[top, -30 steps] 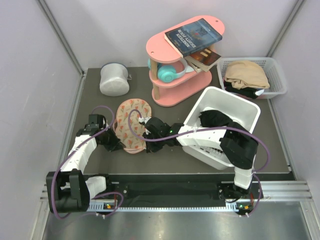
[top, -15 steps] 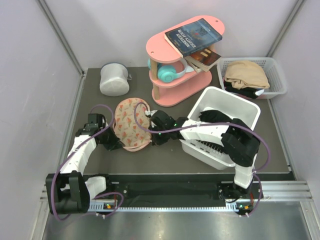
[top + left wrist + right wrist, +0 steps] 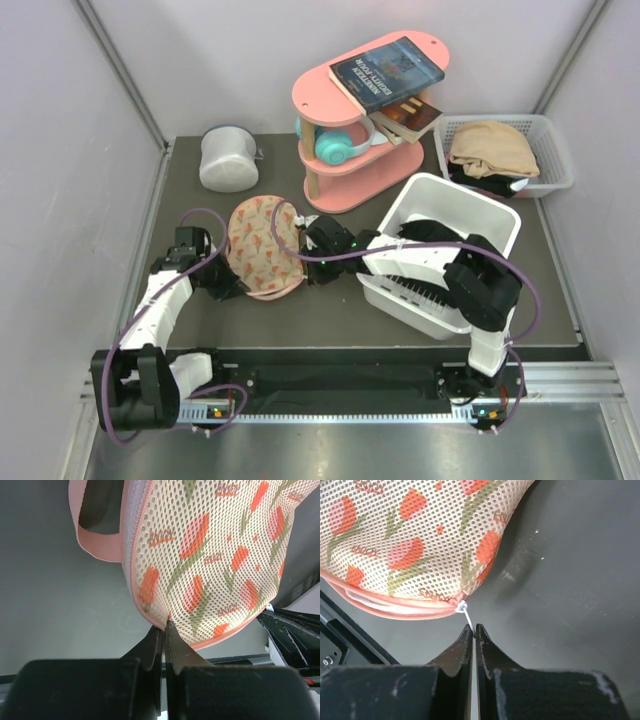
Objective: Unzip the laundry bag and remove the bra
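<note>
The laundry bag (image 3: pixel 262 245), beige-pink mesh with red and green tulip prints, lies flat on the dark table between my two arms. My left gripper (image 3: pixel 232 289) is shut on the bag's pink-trimmed near edge (image 3: pixel 150 614). A pink strap loop (image 3: pixel 98 542) hangs off that side. My right gripper (image 3: pixel 304 267) is shut on the small white zipper pull (image 3: pixel 464 611) at the bag's zipped pink seam (image 3: pixel 405 611). The bra is hidden; no part of it shows.
A white-grey cylindrical container (image 3: pixel 229 158) stands at the back left. A pink shelf (image 3: pixel 365 120) holds books and teal headphones. A white bin (image 3: pixel 480 215) with dark clothes sits under my right arm. A slotted basket (image 3: pixel 548 140) of clothing is at the back right.
My right gripper has moved right and away from me along the bag's edge with the zipper pull. The bag has drawn up shorter and rounder. The left gripper has kept its hold in place.
</note>
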`<state>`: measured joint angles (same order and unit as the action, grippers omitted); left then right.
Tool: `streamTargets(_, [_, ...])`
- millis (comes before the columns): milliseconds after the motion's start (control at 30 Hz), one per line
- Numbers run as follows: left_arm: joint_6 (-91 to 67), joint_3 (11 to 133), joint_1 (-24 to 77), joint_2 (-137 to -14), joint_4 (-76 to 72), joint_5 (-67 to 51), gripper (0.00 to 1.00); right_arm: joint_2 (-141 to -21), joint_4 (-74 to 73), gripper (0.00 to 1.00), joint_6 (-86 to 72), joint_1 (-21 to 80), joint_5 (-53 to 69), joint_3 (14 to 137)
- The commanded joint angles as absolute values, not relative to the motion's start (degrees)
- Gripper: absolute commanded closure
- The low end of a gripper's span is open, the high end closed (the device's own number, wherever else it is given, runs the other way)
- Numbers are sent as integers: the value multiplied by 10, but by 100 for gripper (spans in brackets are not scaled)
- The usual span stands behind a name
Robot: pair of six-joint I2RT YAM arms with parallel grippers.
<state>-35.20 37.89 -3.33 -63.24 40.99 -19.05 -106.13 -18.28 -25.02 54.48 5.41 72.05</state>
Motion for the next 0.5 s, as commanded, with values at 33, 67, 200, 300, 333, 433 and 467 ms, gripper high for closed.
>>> streamTargets(33, [-336, 407, -40, -614, 434, -172, 84, -1052, -191, 100, -232, 535, 27, 738])
streamTargets(67, [-337, 414, -40, -612, 439, -172, 55, -1052, -192, 100, -232, 543, 26, 738])
streamTargets(200, [-344, 443, -42, -595, 453, -171, 23, -1052, -191, 100, -243, 555, 27, 732])
streamTargets(300, [-332, 475, -51, -591, 467, -158, 22, -1042, -192, 100, -256, 560, 30, 727])
streamTargets(333, [-326, 481, -54, -593, 468, -155, 23, -1039, -192, 98, -258, 561, 31, 726])
streamTargets(433, [-302, 484, -72, -611, 462, -151, 26, -1020, -187, 79, -268, 568, 34, 720])
streamTargets(467, [-295, 479, -77, -617, 459, -157, 28, -1015, -185, 67, -272, 570, 34, 719])
